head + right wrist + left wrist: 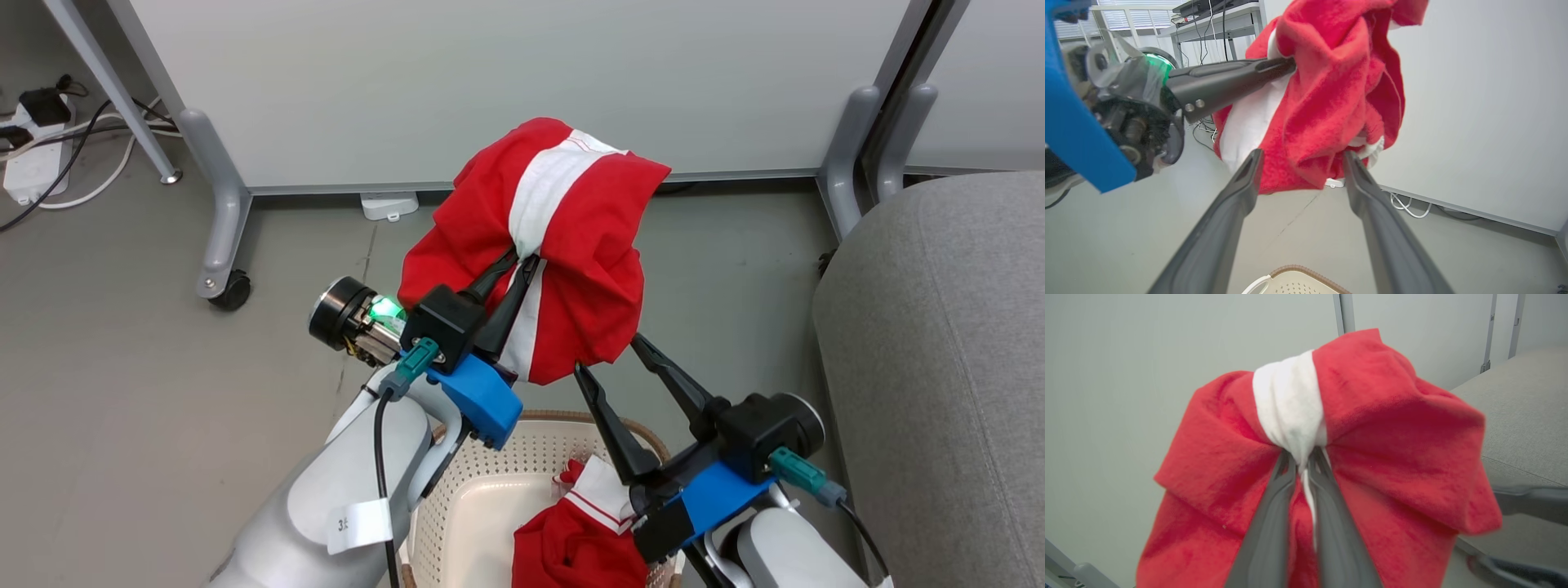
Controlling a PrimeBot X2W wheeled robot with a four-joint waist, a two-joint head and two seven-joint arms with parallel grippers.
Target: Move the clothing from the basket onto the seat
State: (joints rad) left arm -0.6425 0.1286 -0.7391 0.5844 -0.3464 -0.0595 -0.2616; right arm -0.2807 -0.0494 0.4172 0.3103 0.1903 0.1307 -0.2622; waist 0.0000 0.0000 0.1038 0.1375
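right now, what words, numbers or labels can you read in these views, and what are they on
"35", roughly: on the white tag around the left arm's cable; it is small and partly curled away, so I am unsure.
Nothing else can be read: the held garment, basket and seat show no lettering.

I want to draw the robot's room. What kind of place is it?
Probably an office or lab, not a home: partition panels on wheeled legs, a power strip with cables on the grey floor, a desk strung with wires.
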